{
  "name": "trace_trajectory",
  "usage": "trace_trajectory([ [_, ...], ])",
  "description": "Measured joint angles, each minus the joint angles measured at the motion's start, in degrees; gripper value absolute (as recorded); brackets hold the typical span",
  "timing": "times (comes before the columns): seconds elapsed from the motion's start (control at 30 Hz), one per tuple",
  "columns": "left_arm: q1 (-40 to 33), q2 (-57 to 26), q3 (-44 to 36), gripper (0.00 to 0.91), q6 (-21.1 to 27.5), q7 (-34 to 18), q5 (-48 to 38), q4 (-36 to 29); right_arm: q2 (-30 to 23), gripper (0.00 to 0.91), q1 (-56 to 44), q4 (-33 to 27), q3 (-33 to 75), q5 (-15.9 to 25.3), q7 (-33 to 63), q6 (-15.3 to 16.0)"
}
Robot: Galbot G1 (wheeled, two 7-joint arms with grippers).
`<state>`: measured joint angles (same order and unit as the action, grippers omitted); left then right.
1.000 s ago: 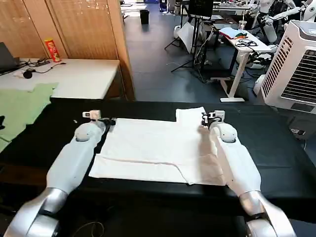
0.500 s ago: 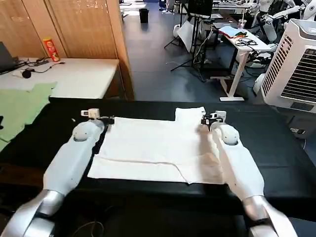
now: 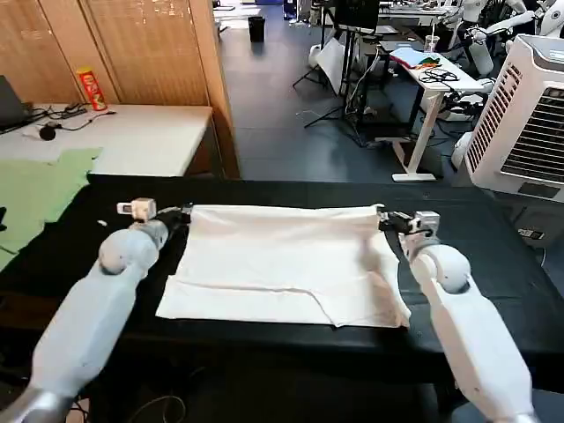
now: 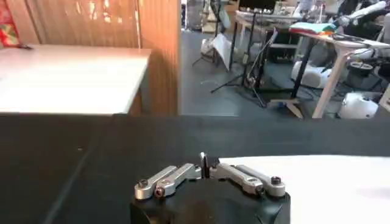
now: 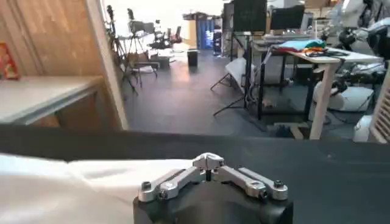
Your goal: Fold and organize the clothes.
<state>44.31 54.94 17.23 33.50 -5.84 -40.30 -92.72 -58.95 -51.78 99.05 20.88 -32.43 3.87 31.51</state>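
T-shirt [image 3: 282, 260] lies spread on the black counter [image 3: 493, 256]. Left end effector [image 3: 185, 212] pinches its far left corner; right end effector [image 3: 385, 218] pinches the far right corner.

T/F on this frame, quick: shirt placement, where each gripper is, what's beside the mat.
1. The white T-shirt lies on the black table. True.
2. The left gripper is at the shirt's far left corner. True.
3. The right gripper hangs high above the shirt's middle. False: it is at the far right corner.
4. A red garment lies left of the table. False: the garment is pale green.
5. The shirt hangs off the table. False.
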Motion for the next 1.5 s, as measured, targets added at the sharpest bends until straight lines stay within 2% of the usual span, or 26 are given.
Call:
trace_trajectory([
  [0.17, 7.5, -2.8, 2.8, 0.117, 0.3, -0.7, -0.4, -7.6, 1.5, 0.039, -4.5, 4.5, 0.6, 0.0, 0.9, 2.1],
  [0.33, 13.6, -4.0, 5.3, 0.117, 0.7, -0.8, 0.3, -12.9, 2.8, 0.039, -10.0, 9.2, 1.7, 0.4, 2.0, 4.1],
  [0.47, 18.0, -4.0, 7.2, 0.117, 0.6, -1.0, 1.1, -16.3, 3.1, 0.039, -14.2, 12.1, 2.7, 0.5, 2.1, 4.6],
  [0.83, 27.7, -1.8, 12.1, 0.117, -0.9, -1.0, 3.7, -20.8, 2.4, 0.039, -19.8, 14.7, 3.6, 1.8, 2.1, 4.7],
  [1.2, 34.3, -0.1, 15.3, 0.117, -1.9, -1.6, 6.2, -22.3, 2.0, 0.039, -22.4, 16.0, 4.7, 2.5, 2.0, 4.8],
  [1.23, 34.7, 0.1, 15.4, 0.176, -2.0, -1.7, 6.4, -22.6, 2.0, 0.039, -22.6, 16.3, 4.8, 2.5, 1.9, 4.8],
  [1.27, 35.1, 0.2, 15.5, 0.556, -2.1, -1.9, 6.5, -22.7, 2.0, 0.059, -22.8, 16.5, 4.9, 2.4, 1.8, 5.1],
  [1.3, 35.6, 0.4, 15.6, 0.878, -2.1, -1.9, 6.9, -22.9, 2.0, 0.156, -23.1, 16.8, 5.1, 2.3, 1.8, 5.5],
  [1.33, 36.0, 0.5, 15.6, 0.878, -2.0, -1.9, 7.4, -23.1, 2.0, 0.878, -23.3, 17.1, 5.2, 2.2, 1.9, 5.8],
  [1.5, 37.5, 1.2, 15.6, 0.878, -1.3, -2.7, 9.5, -24.0, 2.8, 0.878, -25.3, 19.2, 7.0, 1.3, 2.1, 6.8],
])
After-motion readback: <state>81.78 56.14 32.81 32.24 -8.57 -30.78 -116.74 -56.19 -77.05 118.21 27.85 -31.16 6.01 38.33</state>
